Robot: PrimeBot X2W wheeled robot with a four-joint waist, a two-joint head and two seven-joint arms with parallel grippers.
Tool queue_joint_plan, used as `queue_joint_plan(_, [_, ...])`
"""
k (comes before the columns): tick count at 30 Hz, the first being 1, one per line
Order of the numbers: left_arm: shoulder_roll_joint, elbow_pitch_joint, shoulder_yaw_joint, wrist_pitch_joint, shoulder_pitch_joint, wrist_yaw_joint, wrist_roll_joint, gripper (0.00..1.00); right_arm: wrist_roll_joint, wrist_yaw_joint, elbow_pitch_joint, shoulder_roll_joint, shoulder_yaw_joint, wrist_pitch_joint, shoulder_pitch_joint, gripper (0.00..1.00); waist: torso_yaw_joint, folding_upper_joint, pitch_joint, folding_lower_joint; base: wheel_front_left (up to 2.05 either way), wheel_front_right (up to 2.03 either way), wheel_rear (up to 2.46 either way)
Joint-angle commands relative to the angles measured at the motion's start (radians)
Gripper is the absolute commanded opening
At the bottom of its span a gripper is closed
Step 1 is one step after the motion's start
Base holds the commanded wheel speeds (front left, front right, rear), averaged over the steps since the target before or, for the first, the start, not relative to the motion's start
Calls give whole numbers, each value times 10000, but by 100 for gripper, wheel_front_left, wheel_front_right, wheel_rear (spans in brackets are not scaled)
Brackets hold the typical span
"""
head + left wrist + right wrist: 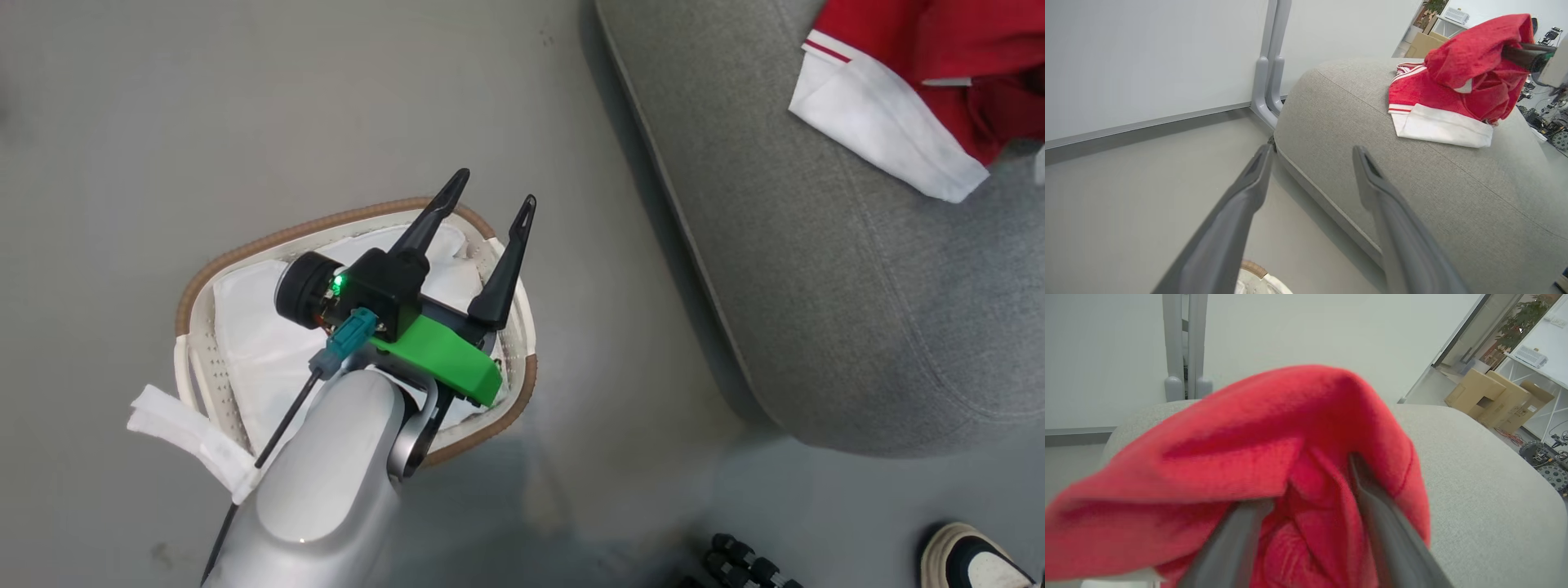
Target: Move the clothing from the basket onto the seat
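The basket (196,282) stands on the floor (245,106) to the left of the seat (816,286), apart from it, with the left gripper (496,186) above it. The clothing (939,49) lies on the seat's far right part, draped over the right gripper (1306,482).

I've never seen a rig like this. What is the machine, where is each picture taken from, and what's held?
It is a wheeled robot with two arms, each ending in a two-fingered claw. One picture looks down from its head; the other two look along each claw from the wrist. The left claw hangs open and empty above the oval white perforated plastic basket with a brown woven rim, where I see white liner cloth. The right claw is spread open inside folds of the soft red clothing with white cuffs, which lies on the large rounded grey fabric seat.
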Motion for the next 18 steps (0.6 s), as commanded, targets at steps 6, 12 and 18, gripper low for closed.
queue_joint_plan(6, [-18,-344,663,-4,411,-12,428,100,-126,-14,-845,634,-380,-19,1813,100,179,-1,-405,0,0,0,0])
queue_joint_plan(12, [-40,-499,1554,-2,1118,40,686,100,240,-14,-1832,1185,215,-21,3533,100,242,-1,-1329,0,0,0,0])
queue_joint_plan(18, [-70,-789,2661,-2,1980,298,940,100,863,-14,-3040,1695,1370,-21,4599,100,592,-1,-2142,0,0,0,0])
